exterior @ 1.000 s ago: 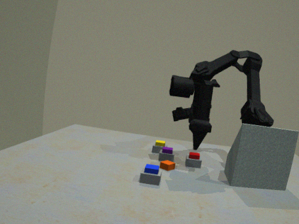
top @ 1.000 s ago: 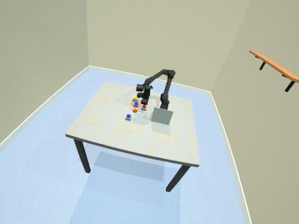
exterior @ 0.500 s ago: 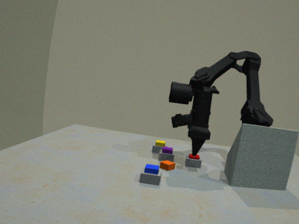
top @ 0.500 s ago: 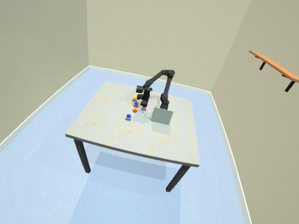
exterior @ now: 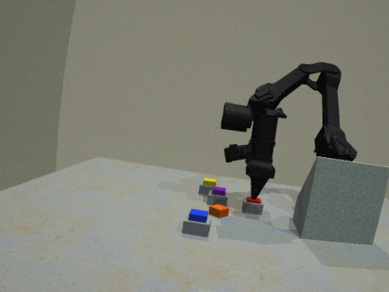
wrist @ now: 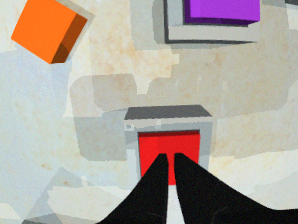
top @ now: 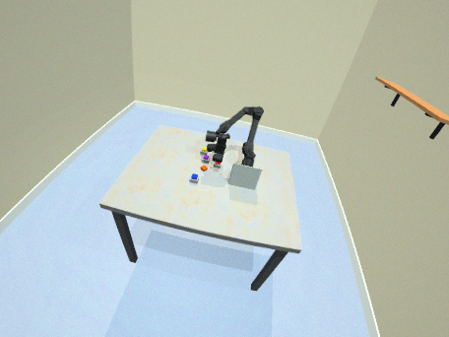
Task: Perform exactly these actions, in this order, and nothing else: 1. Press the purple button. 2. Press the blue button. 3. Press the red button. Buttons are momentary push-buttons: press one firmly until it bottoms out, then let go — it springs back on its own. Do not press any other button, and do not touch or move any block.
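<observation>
- So, gripper (top: 218,159) (exterior: 254,197) (wrist: 169,160) fingers together, nothing held, tips down on red button (top: 217,166) (exterior: 253,200) (wrist: 170,144).
- Red cap low in its base.
- Purple button (top: 206,157) (exterior: 219,190) (wrist: 222,9) beside yellow button (top: 204,149) (exterior: 209,182), both caps raised.
- Blue button (top: 194,176) (exterior: 198,214) cap up, near orange block (top: 204,168) (exterior: 218,210) (wrist: 44,30).
- All on table (top: 162,207) (exterior: 128,256) (wrist: 30,135).

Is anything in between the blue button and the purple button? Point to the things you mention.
Yes, the orange block (top: 204,168) (exterior: 218,211) (wrist: 46,31) sits between the blue button (top: 195,176) (exterior: 198,215) and the purple button (top: 206,158) (exterior: 218,191) (wrist: 222,9). The top view shows it, a little off to one side.
</observation>
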`<move>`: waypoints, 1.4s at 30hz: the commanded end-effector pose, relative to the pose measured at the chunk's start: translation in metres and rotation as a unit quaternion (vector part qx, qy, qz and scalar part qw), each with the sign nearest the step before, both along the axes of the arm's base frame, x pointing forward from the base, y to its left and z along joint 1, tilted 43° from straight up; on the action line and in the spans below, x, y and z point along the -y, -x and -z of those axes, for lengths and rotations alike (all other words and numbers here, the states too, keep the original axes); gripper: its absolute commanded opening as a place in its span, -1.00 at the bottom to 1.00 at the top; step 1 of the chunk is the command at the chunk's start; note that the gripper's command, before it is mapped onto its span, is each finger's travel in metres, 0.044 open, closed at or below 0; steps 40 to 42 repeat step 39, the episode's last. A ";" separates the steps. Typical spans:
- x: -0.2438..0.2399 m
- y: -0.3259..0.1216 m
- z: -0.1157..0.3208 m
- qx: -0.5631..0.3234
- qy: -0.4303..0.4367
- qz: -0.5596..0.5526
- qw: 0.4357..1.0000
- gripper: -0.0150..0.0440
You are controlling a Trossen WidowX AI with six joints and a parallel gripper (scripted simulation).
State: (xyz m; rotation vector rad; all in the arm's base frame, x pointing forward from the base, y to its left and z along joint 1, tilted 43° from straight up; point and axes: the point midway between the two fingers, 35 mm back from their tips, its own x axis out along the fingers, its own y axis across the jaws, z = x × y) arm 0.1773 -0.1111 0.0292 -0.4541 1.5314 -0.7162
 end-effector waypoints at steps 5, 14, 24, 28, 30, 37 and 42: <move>-0.022 -0.003 -0.023 -0.004 0.000 -0.002 1.000 -0.42; -0.061 -0.045 -0.013 0.000 -0.015 -0.007 1.000 0.11; -0.174 -0.102 0.046 -0.001 -0.025 -0.008 1.000 0.86; -0.222 -0.104 0.081 -0.001 -0.019 -0.005 1.000 0.86; -0.246 -0.100 0.101 -0.001 -0.014 -0.003 1.000 0.86; -0.262 -0.095 0.116 0.000 -0.009 -0.002 1.000 0.86; -0.262 -0.095 0.116 0.000 -0.009 -0.002 1.000 0.86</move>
